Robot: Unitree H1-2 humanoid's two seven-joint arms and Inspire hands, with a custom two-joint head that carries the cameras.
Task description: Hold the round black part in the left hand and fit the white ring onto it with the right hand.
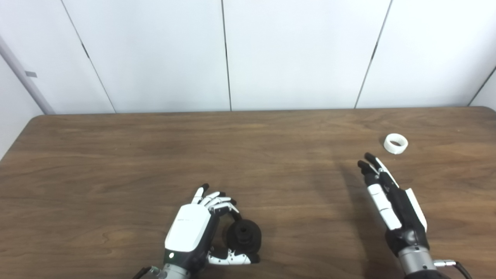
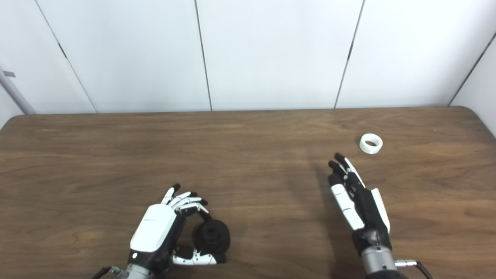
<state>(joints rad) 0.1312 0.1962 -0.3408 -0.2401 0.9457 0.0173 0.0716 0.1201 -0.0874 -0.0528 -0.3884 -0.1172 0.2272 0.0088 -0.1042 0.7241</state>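
Note:
A round black part (image 1: 244, 235) with a centre hole sits near the table's front edge. My left hand (image 1: 195, 230) curls around it, fingers over its top and thumb under its near side, so it is shut on the part. A small white ring (image 1: 395, 143) lies flat on the wooden table (image 1: 248, 155) at the far right. My right hand (image 1: 391, 201) is open with fingers stretched out straight, pointing toward the ring. Its fingertips are a short way in front of and left of the ring, not touching it.
White wall panels stand just behind the table's far edge. The table's right corner shows close beyond the ring (image 2: 371, 143) in the right eye view.

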